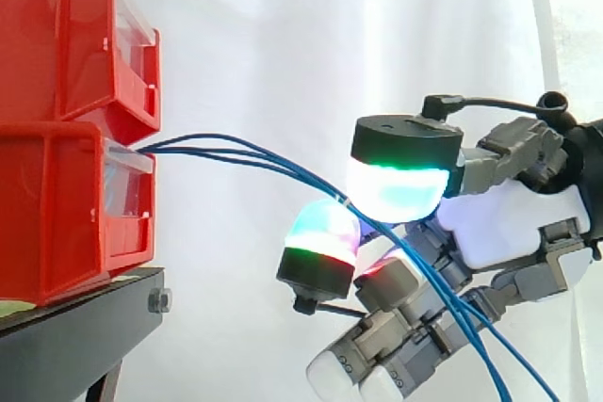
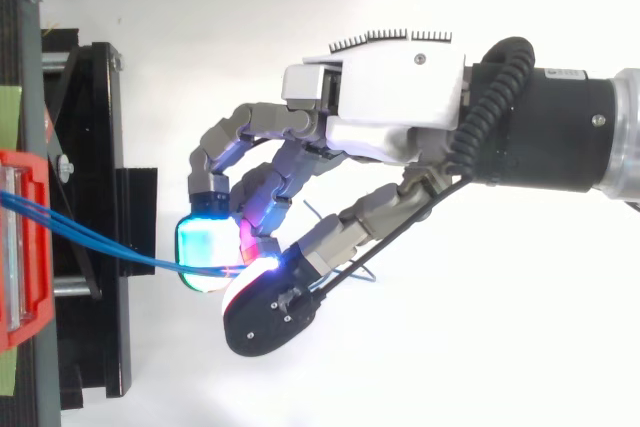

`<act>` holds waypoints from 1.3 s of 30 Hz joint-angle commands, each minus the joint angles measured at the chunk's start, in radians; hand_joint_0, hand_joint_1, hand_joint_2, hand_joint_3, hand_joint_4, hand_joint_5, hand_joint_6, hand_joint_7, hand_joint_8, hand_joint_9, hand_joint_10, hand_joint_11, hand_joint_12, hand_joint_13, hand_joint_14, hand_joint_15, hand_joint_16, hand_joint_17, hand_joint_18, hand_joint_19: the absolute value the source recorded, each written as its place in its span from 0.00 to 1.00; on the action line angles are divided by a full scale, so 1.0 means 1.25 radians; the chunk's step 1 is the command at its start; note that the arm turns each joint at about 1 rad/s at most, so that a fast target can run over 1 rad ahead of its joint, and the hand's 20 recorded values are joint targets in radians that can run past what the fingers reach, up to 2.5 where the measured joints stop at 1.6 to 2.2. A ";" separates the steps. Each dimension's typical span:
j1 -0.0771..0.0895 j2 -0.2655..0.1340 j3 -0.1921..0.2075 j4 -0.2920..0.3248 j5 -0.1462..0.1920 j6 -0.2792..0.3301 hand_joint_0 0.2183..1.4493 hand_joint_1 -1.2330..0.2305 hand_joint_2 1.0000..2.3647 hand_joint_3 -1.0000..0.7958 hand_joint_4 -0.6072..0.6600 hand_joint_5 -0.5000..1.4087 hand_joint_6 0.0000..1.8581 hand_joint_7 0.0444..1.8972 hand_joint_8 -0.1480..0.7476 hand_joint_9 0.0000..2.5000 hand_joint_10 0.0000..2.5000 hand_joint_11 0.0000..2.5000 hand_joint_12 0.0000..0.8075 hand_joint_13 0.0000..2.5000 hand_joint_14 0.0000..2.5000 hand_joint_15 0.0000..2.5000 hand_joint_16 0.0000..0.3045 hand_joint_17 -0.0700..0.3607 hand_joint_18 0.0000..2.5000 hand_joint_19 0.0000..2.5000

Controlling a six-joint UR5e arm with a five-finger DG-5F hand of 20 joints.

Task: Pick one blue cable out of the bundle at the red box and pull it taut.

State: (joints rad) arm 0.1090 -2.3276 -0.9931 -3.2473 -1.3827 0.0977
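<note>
red bins (image 1: 66, 54): two, stacked
blue cables (image 1: 236, 152): three, as far as I can count
black stand (image 1: 75, 345): one
my hand (image 2: 400, 97): one

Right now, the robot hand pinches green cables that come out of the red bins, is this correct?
No, the cables are blue, not green. The side view shows the robot hand pinching blue cables that come out of the red bins.

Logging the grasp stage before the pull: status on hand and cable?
Hand curled, pads pinching the blue cables off the red bin. Strands bowed, not taut; one or several held, cannot tell. No obstruction seen.
</note>
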 commanded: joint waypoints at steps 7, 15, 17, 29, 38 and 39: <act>0.002 0.000 0.001 0.000 0.000 -0.002 0.30 0.34 0.00 0.29 0.61 0.17 0.46 0.51 0.56 0.42 0.01 0.48 0.45 0.24 0.00 0.13 0.17 0.44 0.22 0.14; 0.004 0.000 0.001 0.001 0.000 0.000 0.34 0.29 0.01 0.43 0.53 0.18 0.48 0.54 0.56 0.42 0.01 0.48 0.45 0.25 0.00 0.13 0.17 0.43 0.22 0.13; 0.005 0.000 0.001 0.001 -0.001 0.000 0.35 0.27 0.01 0.44 0.50 0.17 0.48 0.54 0.56 0.42 0.01 0.48 0.45 0.25 0.00 0.13 0.17 0.43 0.22 0.13; 0.007 0.000 0.003 0.000 0.000 0.000 0.44 0.18 0.01 0.40 0.46 0.16 0.49 0.54 0.54 0.41 0.01 0.48 0.44 0.25 0.00 0.13 0.17 0.43 0.23 0.11; 0.010 -0.001 0.005 0.001 0.007 0.005 0.48 0.17 0.00 0.28 0.52 0.16 0.48 0.50 0.52 0.39 0.01 0.46 0.43 0.25 0.00 0.12 0.16 0.42 0.23 0.10; 0.010 0.000 0.005 0.001 0.007 0.005 0.47 0.17 0.00 0.28 0.53 0.16 0.47 0.50 0.52 0.39 0.01 0.46 0.43 0.25 0.00 0.13 0.16 0.42 0.23 0.10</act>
State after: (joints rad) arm 0.1210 -2.3272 -0.9868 -3.2459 -1.3752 0.1026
